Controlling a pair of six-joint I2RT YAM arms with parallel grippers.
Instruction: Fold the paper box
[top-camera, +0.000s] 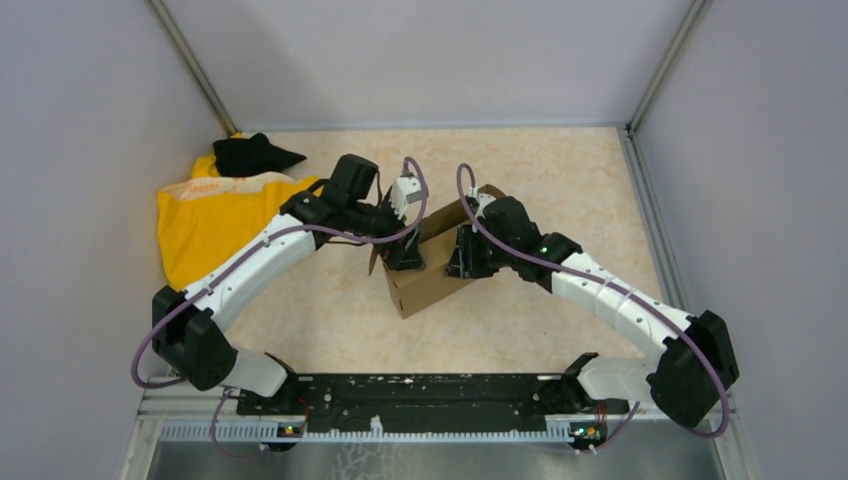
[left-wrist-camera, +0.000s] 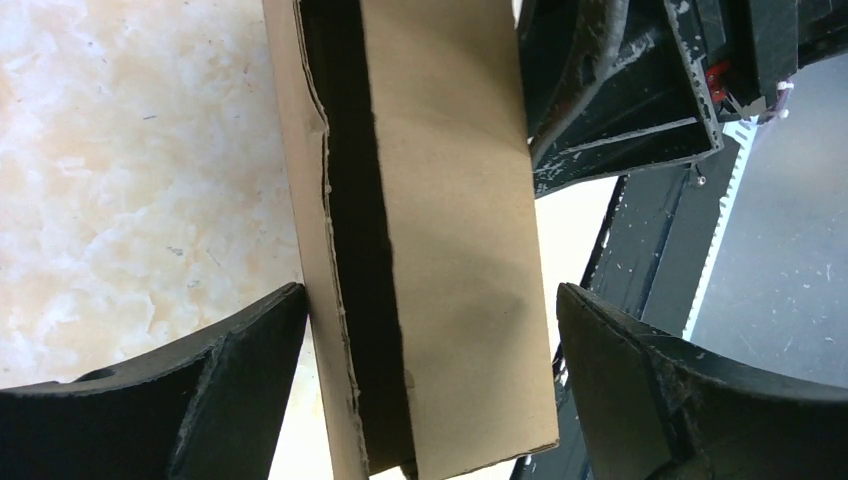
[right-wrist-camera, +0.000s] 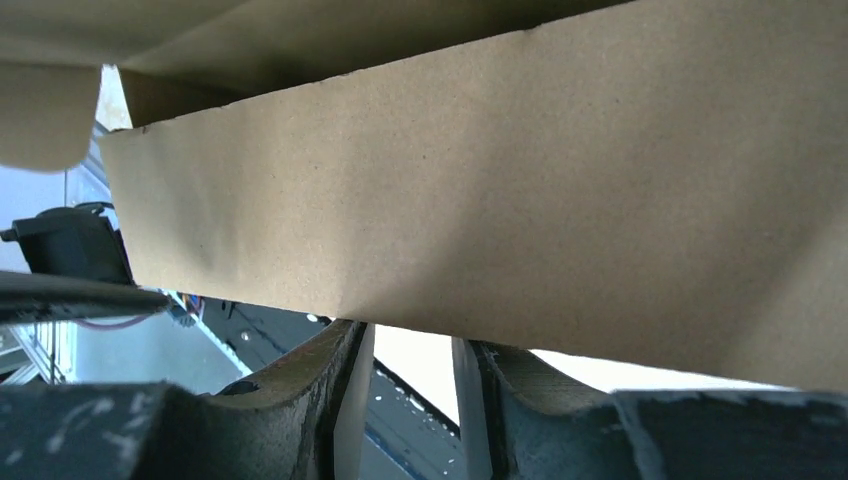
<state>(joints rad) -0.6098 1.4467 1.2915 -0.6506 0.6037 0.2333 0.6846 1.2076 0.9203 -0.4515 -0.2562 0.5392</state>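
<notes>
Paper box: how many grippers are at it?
2. The left gripper is at the paper box's left end, its open fingers straddling a cardboard wall. The right gripper is at the right end, its tips hidden behind a panel, so contact is unclear.

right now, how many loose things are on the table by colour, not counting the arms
brown: 1, the paper box
yellow: 1, the yellow cloth
black: 1, the black cloth lying on the yellow one's far edge
total: 3
</notes>
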